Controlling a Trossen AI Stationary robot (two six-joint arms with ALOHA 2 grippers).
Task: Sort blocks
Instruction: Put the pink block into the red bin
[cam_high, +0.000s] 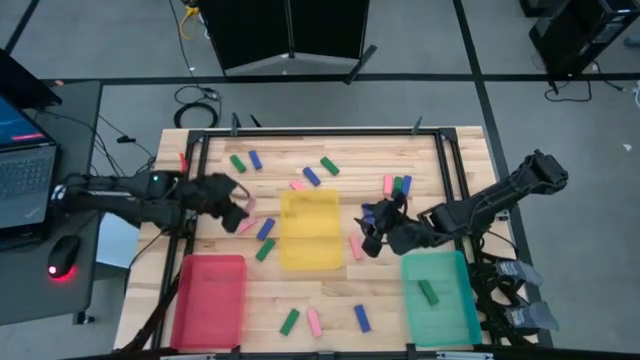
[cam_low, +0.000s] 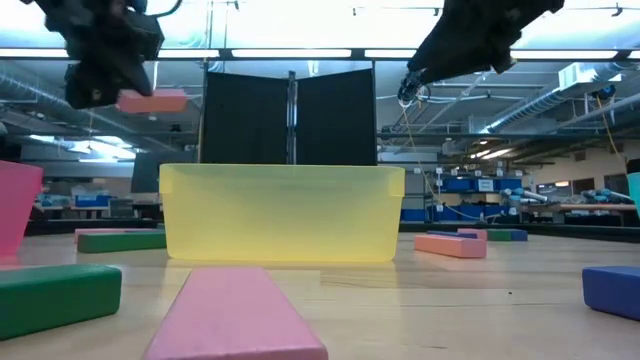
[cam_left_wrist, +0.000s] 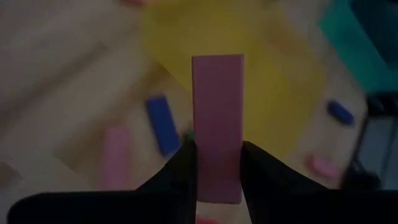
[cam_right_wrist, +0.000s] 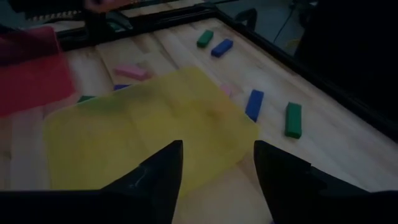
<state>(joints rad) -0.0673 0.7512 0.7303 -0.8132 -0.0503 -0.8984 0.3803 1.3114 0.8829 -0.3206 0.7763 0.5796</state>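
Observation:
My left gripper (cam_high: 238, 210) hovers above the table between the red tray (cam_high: 210, 300) and the yellow tray (cam_high: 310, 230), shut on a pink block (cam_left_wrist: 217, 118). In the low view that pink block (cam_low: 150, 100) hangs well above the tabletop. My right gripper (cam_right_wrist: 217, 162) is open and touches nothing; it hovers at the yellow tray's right edge (cam_high: 340, 235), beside the teal tray (cam_high: 440, 300). A green block (cam_high: 428, 292) lies in the teal tray. Several pink, green and blue blocks, such as a blue one (cam_high: 266, 229) and a pink one (cam_high: 356, 247), lie flat on the table. My left gripper pinches the pink block between its two fingers (cam_left_wrist: 186, 168), on the block's long side faces near one end (cam_left_wrist: 217, 180). The block points out past the fingertips, in line with them. It is lifted clear of the table and lies about level in the low view.
More blocks lie along the far part of the table (cam_high: 311, 176) and in a row near the front edge (cam_high: 314, 321). A dark frame (cam_high: 300, 133) borders the table. A laptop and mouse (cam_high: 62, 258) sit on a side table at the left.

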